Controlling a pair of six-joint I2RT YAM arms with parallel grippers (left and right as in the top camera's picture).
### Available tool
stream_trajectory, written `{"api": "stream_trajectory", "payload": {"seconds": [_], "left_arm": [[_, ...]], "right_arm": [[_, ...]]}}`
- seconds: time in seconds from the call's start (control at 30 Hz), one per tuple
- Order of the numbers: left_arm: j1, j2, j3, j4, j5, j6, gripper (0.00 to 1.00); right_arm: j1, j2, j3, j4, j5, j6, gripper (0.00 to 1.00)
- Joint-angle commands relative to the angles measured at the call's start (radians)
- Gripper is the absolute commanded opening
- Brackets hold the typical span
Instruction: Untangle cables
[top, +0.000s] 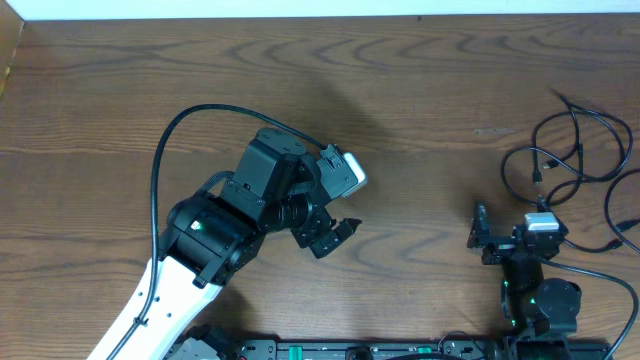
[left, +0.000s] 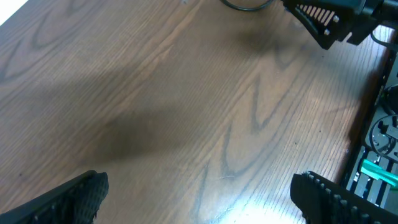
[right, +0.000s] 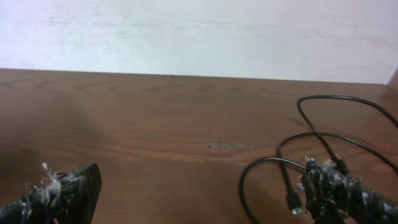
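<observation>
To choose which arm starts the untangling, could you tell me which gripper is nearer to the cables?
Right. The right gripper, open, is right at the near edge of the cables. The left gripper, also open, is mid-table, far off to their left.

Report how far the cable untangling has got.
Done: nothing visible. The thin black cables lie in overlapping loops on the right side of the brown wooden table.
In hand: nothing. The left end effector hangs open over bare wood, well away from them. The right end effector is open and empty, right beside the loops.
Left: grasping a cord and separating all of them.
</observation>
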Motion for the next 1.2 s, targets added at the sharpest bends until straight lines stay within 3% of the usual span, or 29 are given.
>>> {"api": "stream_trajectory", "payload": {"seconds": [0.0, 1.03, 1.17], "left_arm": [[-0.002, -0.002, 0.009, 0.001, 0.009, -0.009, 0.98], [-0.002, -0.002, 0.009, 0.0, 0.007, -0.008, 0.98], [-0.002, -0.002, 0.009, -0.003, -0.108, -0.005, 0.99]], "right_arm": [[-0.016, -0.01, -0.001, -0.007, 0.011, 0.024, 0.99], [-0.016, -0.009, -0.001, -0.006, -0.002, 0.024, 0.99], [-0.016, -0.009, -0.001, -0.006, -0.002, 0.024, 0.99]]}}
